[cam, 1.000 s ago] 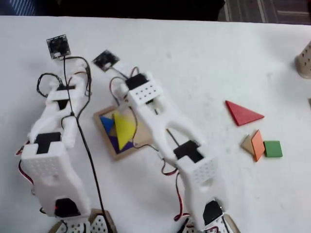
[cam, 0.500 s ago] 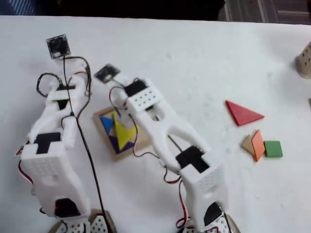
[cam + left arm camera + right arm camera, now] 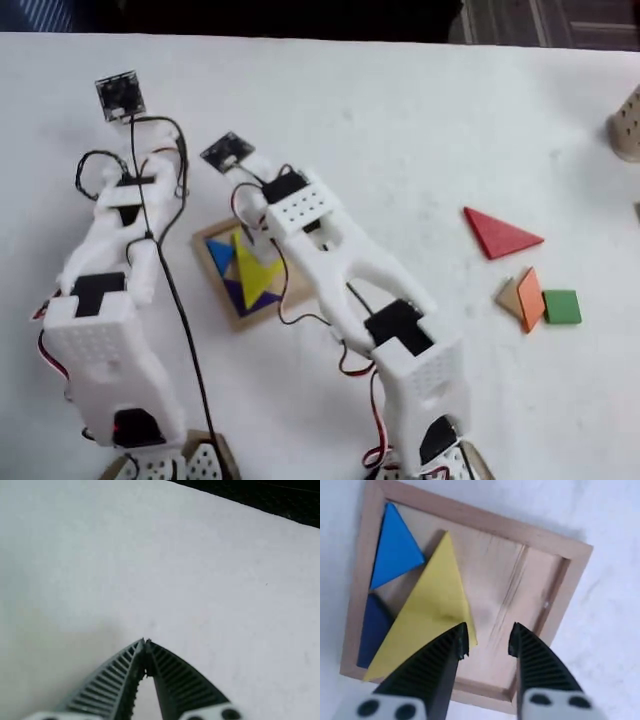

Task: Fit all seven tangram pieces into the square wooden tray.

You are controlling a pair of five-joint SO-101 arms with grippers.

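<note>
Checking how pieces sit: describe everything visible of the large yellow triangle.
The large yellow triangle is a flat, matte, painted-looking piece lying inside the square wooden tray, beside the light blue triangle and seemingly overlapping the dark blue piece. Its free edge casts a shadow. The open right gripper hangs over one corner; contact unclear.

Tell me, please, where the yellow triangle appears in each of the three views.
High view: the yellow triangle lies in the wooden tray, left of centre, beside the right arm.
Right wrist view: the yellow triangle lies in the tray next to the blue triangle, just ahead of the open right hand.
Left wrist view: the shut left hand over the white table.
Shared landmark: the tray with the blue triangle.
</note>
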